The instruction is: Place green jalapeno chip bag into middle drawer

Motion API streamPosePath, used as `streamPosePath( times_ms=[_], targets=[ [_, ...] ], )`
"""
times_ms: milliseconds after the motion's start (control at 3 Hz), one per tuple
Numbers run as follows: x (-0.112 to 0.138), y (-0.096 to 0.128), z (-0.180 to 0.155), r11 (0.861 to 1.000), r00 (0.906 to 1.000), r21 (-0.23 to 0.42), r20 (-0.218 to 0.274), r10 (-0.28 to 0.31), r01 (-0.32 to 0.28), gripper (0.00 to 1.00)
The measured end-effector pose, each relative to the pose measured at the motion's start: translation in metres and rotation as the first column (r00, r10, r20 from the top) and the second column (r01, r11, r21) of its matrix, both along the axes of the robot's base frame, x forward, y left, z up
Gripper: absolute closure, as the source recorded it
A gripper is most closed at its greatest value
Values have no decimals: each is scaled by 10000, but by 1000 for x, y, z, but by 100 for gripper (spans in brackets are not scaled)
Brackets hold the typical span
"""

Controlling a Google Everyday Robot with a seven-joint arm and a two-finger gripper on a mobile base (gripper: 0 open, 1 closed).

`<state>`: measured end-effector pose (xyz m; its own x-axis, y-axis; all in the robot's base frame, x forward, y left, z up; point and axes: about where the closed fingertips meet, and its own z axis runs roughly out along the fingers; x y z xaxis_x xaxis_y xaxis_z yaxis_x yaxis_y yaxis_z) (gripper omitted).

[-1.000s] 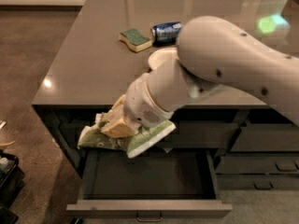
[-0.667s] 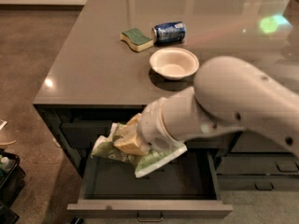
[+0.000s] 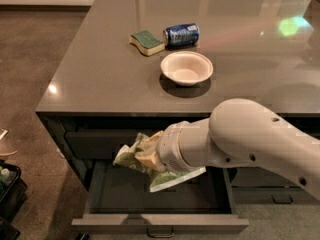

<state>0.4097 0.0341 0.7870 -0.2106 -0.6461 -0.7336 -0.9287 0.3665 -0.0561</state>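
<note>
A grey-brown counter (image 3: 95, 79) fills the upper half of the frame, with brown floor (image 3: 30, 59) down its left side. Three things lie on the top, grouped in the upper middle. One green-topped yellow sponge (image 3: 146, 42) lies flat. One blue can (image 3: 181, 34) lies on its side just right of the sponge. One white bowl (image 3: 186, 68) stands upright below them, apart from both.

Under the counter edge one drawer is pulled out, the middle drawer (image 3: 200, 224), at the bottom centre of the frame. Its long shallow box is open to view and its one dark bar handle (image 3: 160, 231) sits at the middle of the front. The handle of one further drawer (image 3: 282, 200) shows at the lower right.

The single white arm (image 3: 240, 139) reaches in from the right edge toward the centre. At its end the gripper (image 3: 144, 156) is clamped on the one green jalapeno chip bag (image 3: 170, 180). The crinkled bag hangs over the left-centre of the open drawer box, above its floor and not resting on it. One dark bin (image 3: 10, 191) stands at the lower left edge.
</note>
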Motion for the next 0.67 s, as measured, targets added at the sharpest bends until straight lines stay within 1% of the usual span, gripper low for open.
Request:
streamPosePath(
  times_ms=[333,667],
  targets=[
    [0,0,0,10000,10000,0,-3,-2,2,100],
    [0,-17,-52,9972,9903,17,-1168,-747,754,100]
  ],
)
